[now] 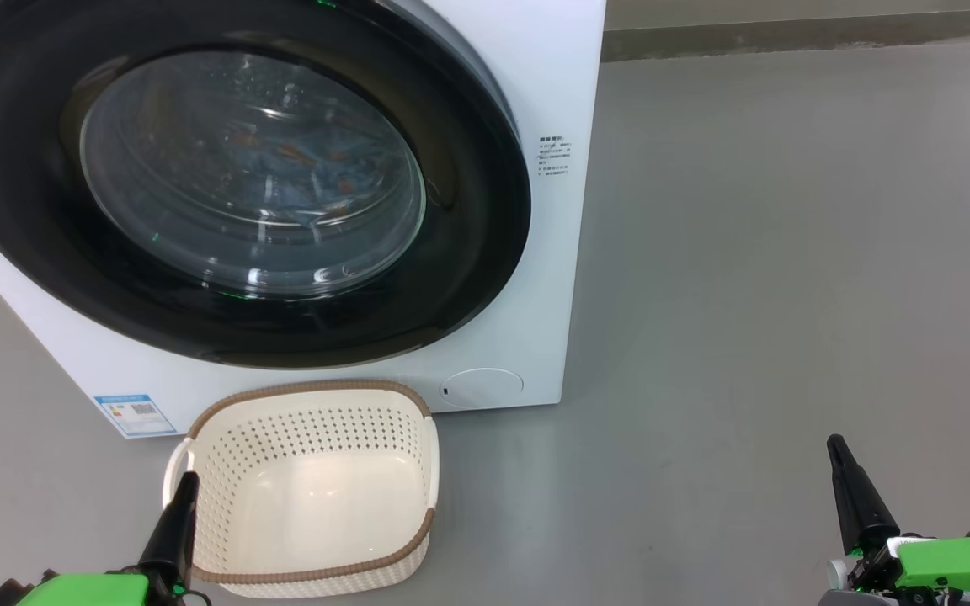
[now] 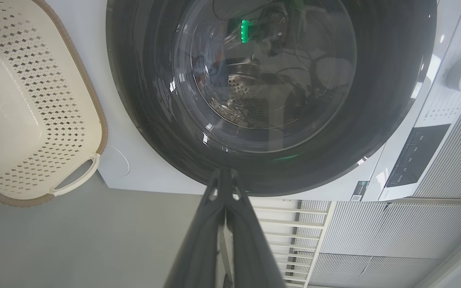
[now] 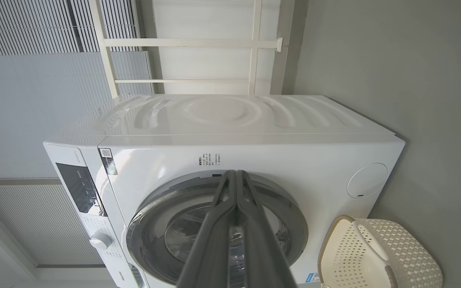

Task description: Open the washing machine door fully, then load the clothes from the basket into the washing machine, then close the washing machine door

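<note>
Grippers sit low in the head view, fingers pointing up toward 12 o'clock. The left gripper point(image 1: 185, 490) is at 7 o'clock and the right gripper point(image 1: 837, 453) at 5 o'clock, each on a green wrist block. Both have their two dark fingers pressed together with nothing between them. The left wrist view shows the left gripper point(image 2: 225, 176) the same way, and the right wrist view the right gripper point(image 3: 235, 177).

The basket point(image 1: 310, 388) stands on the grey floor point(image 1: 788, 252) just at 3 o'clock of the left gripper. That fingertip overlaps the basket's left handle in the view, and whether it touches cannot be told. The basket's bare cream bottom shows. It lies well apart from the right gripper, toward 9 o'clock.

The washing machine point(image 1: 548, 76) stands beyond the basket, its round flap point(image 1: 481, 388) and blue label point(image 1: 135, 414) low on the front. The washing machine door point(image 1: 477, 252) lies flat against the front, at 12 o'clock of the left gripper and 10 o'clock of the right. Behind its glass, the clothes point(image 1: 308, 164) show as blue fabric with orange marks inside the drum.
</note>
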